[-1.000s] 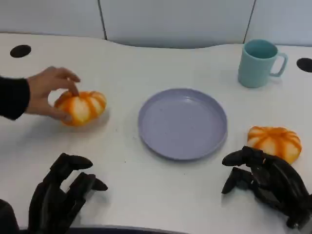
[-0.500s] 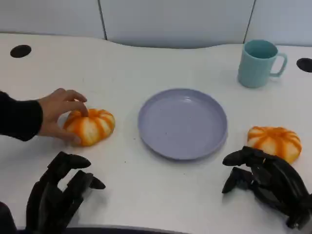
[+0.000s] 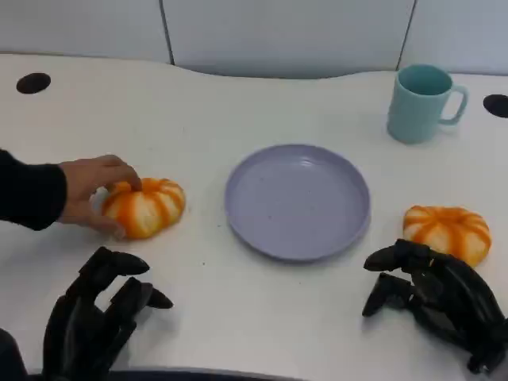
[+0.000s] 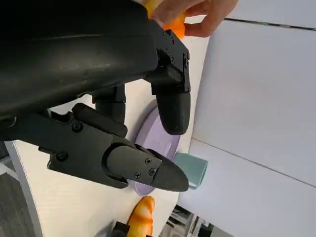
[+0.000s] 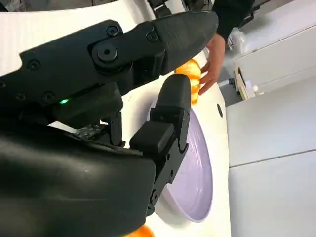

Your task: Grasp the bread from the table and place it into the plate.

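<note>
Two orange-and-white pumpkin-shaped breads lie on the white table. The left bread (image 3: 145,207) has a person's hand (image 3: 89,192) on it, left of the purple plate (image 3: 298,200). The right bread (image 3: 447,230) lies right of the plate, just beyond my right hand (image 3: 435,299). My left hand (image 3: 97,317) hovers near the front edge, short of the left bread, holding nothing with its fingers mostly closed. My right hand also holds nothing. The left wrist view has the plate (image 4: 150,142) past my fingers (image 4: 143,168). The right wrist view has the plate (image 5: 192,173), the left bread (image 5: 191,79) and the person's hand (image 5: 216,54).
A teal mug (image 3: 421,103) stands at the back right of the table. A person's black sleeve (image 3: 28,193) reaches in from the left edge. Two dark round holes (image 3: 33,82) sit at the table's far corners.
The person's hand has brought the left bread nearer to me and a little toward the plate, and it now rests on the table. Both my hands stayed where they were.
</note>
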Available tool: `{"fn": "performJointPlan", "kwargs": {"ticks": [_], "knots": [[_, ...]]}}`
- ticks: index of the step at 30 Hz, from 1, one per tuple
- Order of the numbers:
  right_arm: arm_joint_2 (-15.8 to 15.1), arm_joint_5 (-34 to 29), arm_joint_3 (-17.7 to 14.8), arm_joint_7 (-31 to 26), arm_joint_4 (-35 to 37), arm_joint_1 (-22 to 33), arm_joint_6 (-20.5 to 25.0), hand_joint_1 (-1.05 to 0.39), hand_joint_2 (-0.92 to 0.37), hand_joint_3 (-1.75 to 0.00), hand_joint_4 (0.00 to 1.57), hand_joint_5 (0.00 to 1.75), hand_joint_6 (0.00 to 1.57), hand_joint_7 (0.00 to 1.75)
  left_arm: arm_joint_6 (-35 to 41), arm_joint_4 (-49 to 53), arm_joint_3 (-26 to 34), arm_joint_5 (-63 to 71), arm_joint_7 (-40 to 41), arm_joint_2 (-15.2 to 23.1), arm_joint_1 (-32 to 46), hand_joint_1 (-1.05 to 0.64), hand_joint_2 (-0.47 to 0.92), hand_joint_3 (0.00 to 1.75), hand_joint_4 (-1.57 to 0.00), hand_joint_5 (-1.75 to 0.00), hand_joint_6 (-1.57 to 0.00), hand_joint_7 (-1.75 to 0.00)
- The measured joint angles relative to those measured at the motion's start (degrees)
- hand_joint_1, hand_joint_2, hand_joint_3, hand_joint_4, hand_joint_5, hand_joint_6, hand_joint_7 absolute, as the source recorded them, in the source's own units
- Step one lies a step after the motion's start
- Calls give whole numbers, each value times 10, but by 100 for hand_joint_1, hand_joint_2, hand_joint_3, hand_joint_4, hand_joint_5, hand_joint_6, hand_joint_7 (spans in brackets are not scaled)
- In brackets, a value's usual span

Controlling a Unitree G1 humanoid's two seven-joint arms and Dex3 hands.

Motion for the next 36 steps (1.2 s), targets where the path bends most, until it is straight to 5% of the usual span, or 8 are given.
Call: {"fn": "performJointPlan", "kwargs": {"ticks": [36], "knots": [[0, -1, 3, -8, 0, 0, -1, -52, -92, -10, 68, 137, 79, 81, 12, -5, -1, 2, 1, -1, 2, -62, 92, 3, -34, -175, -24, -163]]}}
